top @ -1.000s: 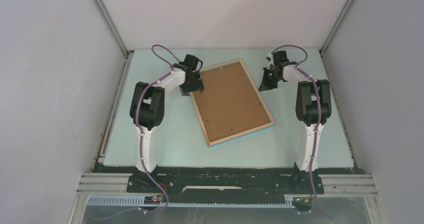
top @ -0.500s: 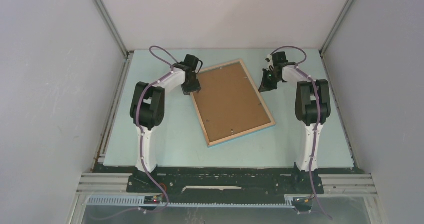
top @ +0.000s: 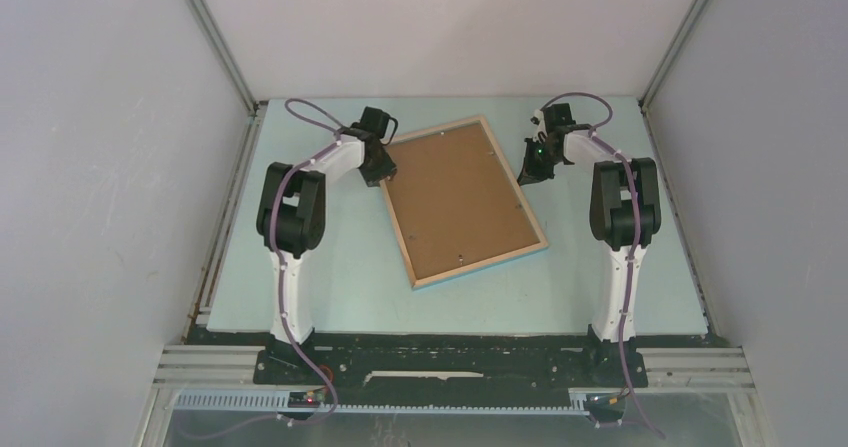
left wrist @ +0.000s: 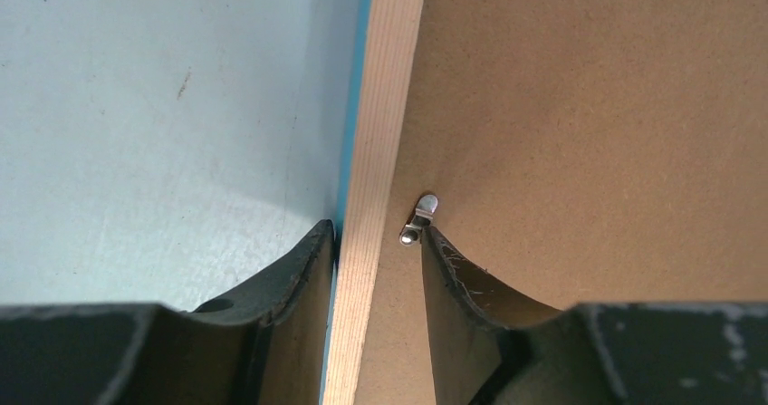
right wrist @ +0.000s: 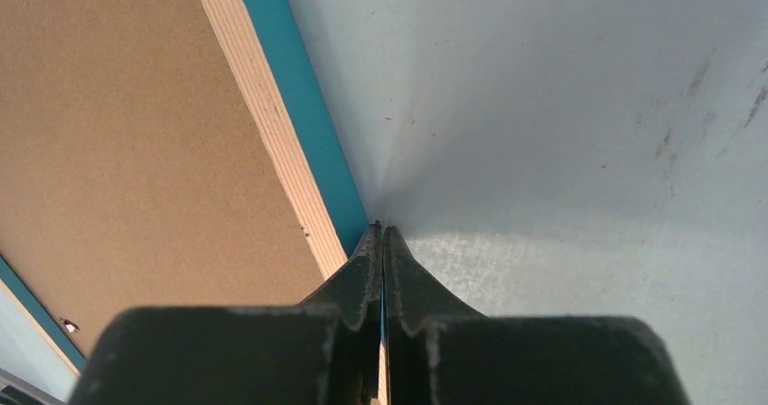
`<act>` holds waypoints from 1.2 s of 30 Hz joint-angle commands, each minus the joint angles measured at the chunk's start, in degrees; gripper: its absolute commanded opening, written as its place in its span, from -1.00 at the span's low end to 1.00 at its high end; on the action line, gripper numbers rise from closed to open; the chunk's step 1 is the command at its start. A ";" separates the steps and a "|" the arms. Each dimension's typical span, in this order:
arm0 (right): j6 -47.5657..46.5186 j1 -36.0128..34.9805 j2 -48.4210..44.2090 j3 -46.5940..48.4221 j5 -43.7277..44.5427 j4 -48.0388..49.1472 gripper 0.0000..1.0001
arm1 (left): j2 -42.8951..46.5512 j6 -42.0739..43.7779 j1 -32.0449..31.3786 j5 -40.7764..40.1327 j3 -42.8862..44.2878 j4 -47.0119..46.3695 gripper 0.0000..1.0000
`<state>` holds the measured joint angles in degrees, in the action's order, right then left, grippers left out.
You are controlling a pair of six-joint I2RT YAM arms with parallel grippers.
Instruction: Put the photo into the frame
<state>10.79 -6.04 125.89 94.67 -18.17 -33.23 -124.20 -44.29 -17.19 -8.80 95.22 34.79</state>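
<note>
While the frame [top: 478, 265] lies face down and skewed on the surface [top: 330, 267], its brown backing [top: 462, 195] seated inside the wooden rails, the photo is nowhere to be seen, so I can't say whether it is already under that board. Left pincer [left wrist: 373, 231] stands partly open astride the left rail, one finger on the surface, the other on the backing beside a small metal clip [left wrist: 419, 219]; it doesn't look clamped. Right pincer [right wrist: 381, 235] is pinched closed and empty, its tip just beside the right rail. I'd guess the clips are the job in hand; if the photo isn't inside, nearly everything is left.
</note>
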 commanded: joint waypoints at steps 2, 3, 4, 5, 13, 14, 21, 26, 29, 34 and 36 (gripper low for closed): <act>0.10 -0.35 0.07 1.70 -0.68 -0.47 -1.00 | 0.13 -6.92 1.43 -4.63 -2.52 -3.85 -0.12; 0.11 -0.41 0.02 1.66 -0.78 -0.49 -1.00 | 0.22 -8.24 1.53 -4.84 -2.70 -3.46 -0.15; 0.11 -0.38 -0.03 1.60 -0.72 -0.51 -1.00 | 0.29 -9.60 1.59 -5.19 -2.94 -3.36 -0.18; 0.10 -0.30 -0.08 1.57 -0.72 -0.56 -1.00 | 0.54 -10.67 1.67 -5.64 -3.20 -3.15 -0.19; 0.20 -0.45 -0.02 1.61 -1.43 -0.30 -1.00 | 2.07 -17.89 2.68 -7.40 -3.90 -0.64 -0.27; 0.19 -0.46 -0.09 1.57 -1.50 -0.25 -1.00 | 2.12 -18.19 2.76 -7.33 -3.95 -0.33 -0.29; 0.06 -0.38 -0.06 1.55 -1.61 -0.23 -1.00 | 3.83 -19.39 3.36 -3.86 -6.77 -2.26 -0.62; 0.19 -0.30 0.03 1.57 -2.03 -0.12 -1.00 | 5.93 -13.65 3.59 -2.36 -6.70 -3.59 -0.69; 0.22 -0.29 -0.19 1.48 -2.21 -0.05 -1.00 | 7.54 -9.04 3.89 -1.02 -6.41 -4.01 -0.57; 0.38 -0.20 -0.33 1.41 -2.38 -0.12 -1.00 | 11.50 -2.83 3.90 -1.18 -7.63 -4.52 -0.04; 0.35 -0.15 -0.32 1.33 -2.22 -0.07 -1.00 | 13.15 -1.23 3.92 -0.79 -8.21 -4.55 0.29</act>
<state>10.81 -6.07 125.89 94.67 -19.62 -33.30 -118.34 -51.64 -13.89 -8.62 88.33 30.87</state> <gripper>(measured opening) 0.006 0.538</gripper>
